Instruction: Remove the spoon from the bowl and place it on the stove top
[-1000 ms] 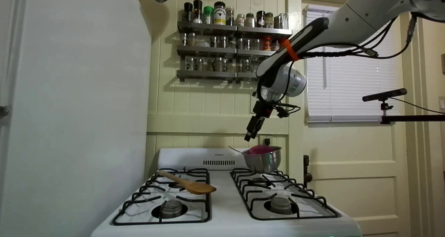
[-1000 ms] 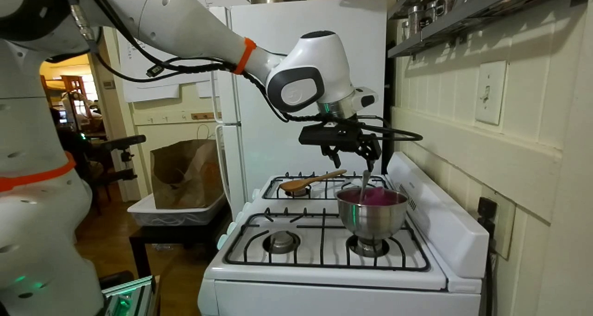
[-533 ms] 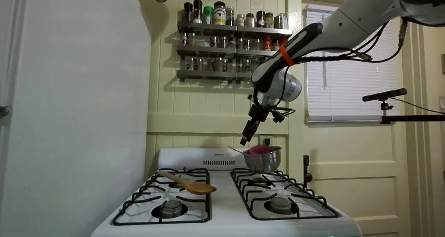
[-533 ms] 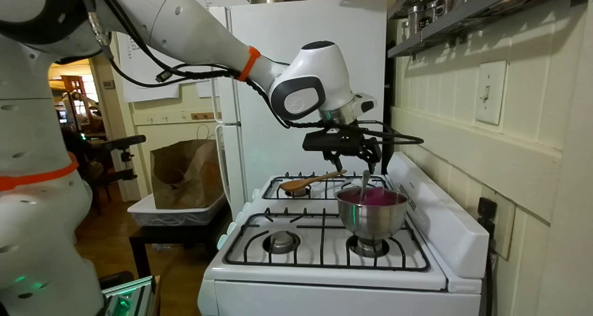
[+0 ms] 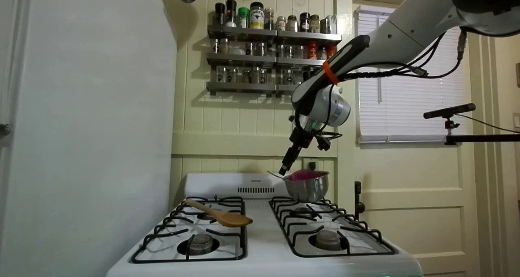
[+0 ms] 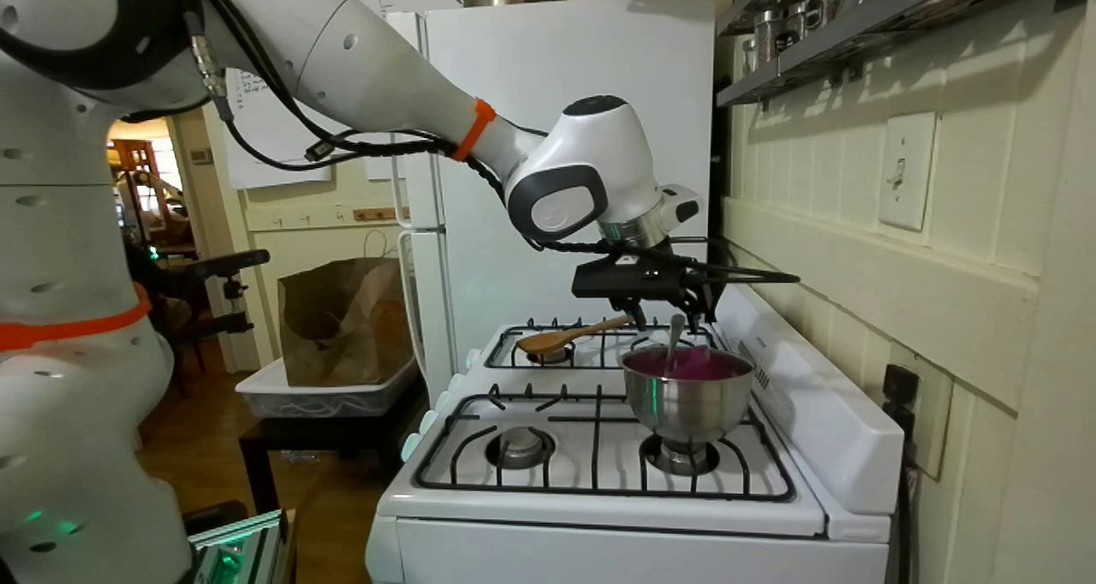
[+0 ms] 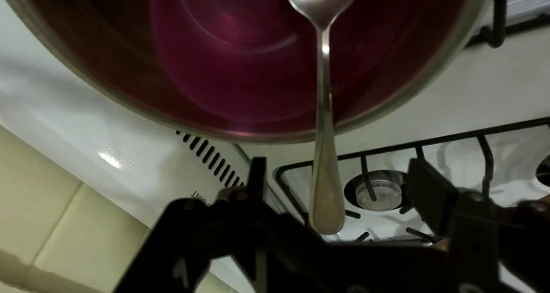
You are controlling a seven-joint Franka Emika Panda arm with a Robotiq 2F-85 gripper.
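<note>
1. Gripper [image 7: 338, 172]: its fingers [image 7: 429, 194] stand apart; wrist view shows a gap on each side of the handle of the spoon [image 7: 325, 112]. Compared w/ half a sec. ago, gripper is lower & closer to this handle.

2. Spoon: its handle end is btw. the fingers, long axis running almost straight, top to bottom of wrist view. In an exterior view, handle crosses the rim of the bowl [image 5: 307, 191], tilted upward & outward. Head lies inside the bowl, farther from gripper.

3. Bowl: just below & beside the fingertips, over a burner [image 6: 682, 460], w/ a pink round thing [image 7: 232, 69] inside. Bowl & spoon are in same place as before.

4. Back panel [image 5: 215, 183], near the gripper: its small letters [image 7: 200, 197], upside down in wrist view, seem to end w/ "INT"; the rest is hidden there.

5. Stove top [image 5: 258, 240], below the gripper: wooden spoon [image 5: 223, 217] rests on a grate [image 5: 211, 259].

6. Shelf [image 5: 243, 33], well above gripper: a jar [image 5: 256, 20] has white-yellow label, too blurred to read.
</note>
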